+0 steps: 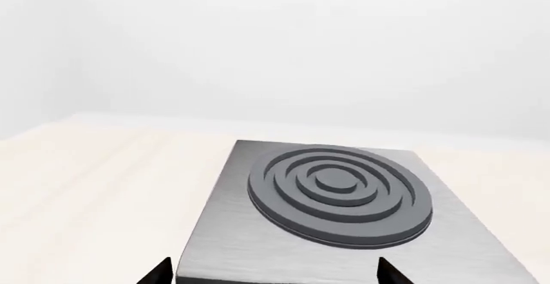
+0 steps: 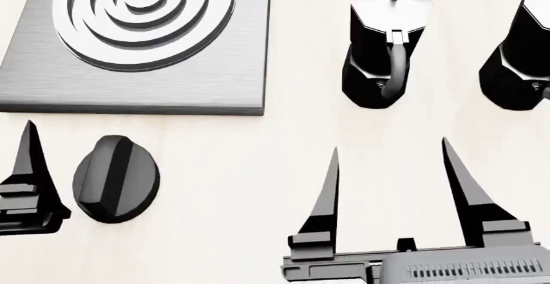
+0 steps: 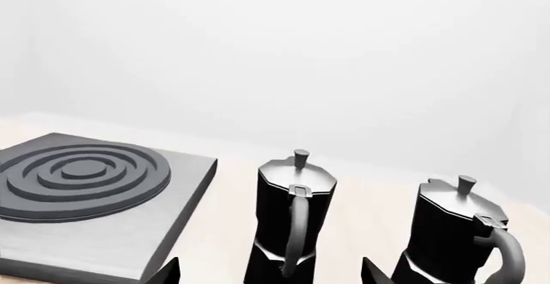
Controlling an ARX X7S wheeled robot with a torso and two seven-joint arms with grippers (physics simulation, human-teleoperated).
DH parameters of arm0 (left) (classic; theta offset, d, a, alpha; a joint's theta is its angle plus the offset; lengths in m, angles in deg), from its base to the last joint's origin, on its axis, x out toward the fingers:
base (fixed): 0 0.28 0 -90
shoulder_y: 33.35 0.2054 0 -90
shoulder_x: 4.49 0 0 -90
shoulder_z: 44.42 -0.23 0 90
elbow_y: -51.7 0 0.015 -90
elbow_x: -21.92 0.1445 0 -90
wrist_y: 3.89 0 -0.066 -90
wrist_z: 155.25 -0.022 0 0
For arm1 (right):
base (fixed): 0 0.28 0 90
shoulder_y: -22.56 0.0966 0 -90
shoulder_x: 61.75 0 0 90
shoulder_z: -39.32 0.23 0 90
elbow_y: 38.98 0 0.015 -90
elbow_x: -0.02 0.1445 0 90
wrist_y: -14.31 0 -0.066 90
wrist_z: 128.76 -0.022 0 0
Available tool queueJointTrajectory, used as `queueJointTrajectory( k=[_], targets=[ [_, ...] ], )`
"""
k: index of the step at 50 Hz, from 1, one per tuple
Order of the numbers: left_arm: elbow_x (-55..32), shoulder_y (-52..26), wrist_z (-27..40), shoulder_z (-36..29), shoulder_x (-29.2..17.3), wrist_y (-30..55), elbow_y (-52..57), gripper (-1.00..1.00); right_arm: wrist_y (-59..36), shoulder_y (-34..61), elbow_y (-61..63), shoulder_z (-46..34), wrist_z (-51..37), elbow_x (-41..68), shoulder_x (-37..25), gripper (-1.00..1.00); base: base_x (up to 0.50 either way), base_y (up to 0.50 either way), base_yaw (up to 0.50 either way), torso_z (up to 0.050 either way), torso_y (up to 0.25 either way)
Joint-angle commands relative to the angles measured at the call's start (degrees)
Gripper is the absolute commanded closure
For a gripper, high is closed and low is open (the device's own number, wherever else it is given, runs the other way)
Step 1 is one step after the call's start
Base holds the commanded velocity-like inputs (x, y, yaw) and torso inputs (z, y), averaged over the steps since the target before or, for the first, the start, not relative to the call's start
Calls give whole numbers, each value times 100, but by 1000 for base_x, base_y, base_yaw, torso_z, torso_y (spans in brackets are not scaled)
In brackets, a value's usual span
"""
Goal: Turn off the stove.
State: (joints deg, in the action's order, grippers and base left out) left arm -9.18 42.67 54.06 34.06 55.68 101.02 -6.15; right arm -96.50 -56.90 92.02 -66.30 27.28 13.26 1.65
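- Task status: you have not yet turned the knob [image 2: 116,179]. Nothing grips it, and its ridge stands nearly upright in the head view. No marking shows which position is off, so I cannot tell the setting from the knob alone.
- Location: the knob lies on the pale table [image 2: 257,168] just in front of the stove [image 2: 51,84], below the near edge of the plate. The burner [image 2: 144,10] sits bare, with nothing on it.
- Left gripper [image 1: 270,272]: your jaws are spread wide and hold nothing. One finger [image 2: 30,168] stands just beside the knob, apart from it; the other is out of the head view. The left wrist view looks over the stove, the knob hidden beneath it.
- Right gripper [image 2: 388,161]: wide open, empty, well apart from the knob, pointing toward the two moka pots [image 2: 382,46].
- Remaining, in my judgement: centre your left jaws on the knob, close, rotate.
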Motion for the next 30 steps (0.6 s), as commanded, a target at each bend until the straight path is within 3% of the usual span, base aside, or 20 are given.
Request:
queueJointTrajectory(
  k=[1, 30],
  targets=[
    [-89, -25, -152, 184, 50, 79, 243, -100, -159, 176, 134, 158, 133, -64, 70, -100, 0, 0, 0, 0, 0],
    [-452, -60, 18, 346, -102, 260, 803, -100, -519, 540, 391, 137, 128, 0, -13, -100, 0, 0, 0, 0, 0]
  ],
)
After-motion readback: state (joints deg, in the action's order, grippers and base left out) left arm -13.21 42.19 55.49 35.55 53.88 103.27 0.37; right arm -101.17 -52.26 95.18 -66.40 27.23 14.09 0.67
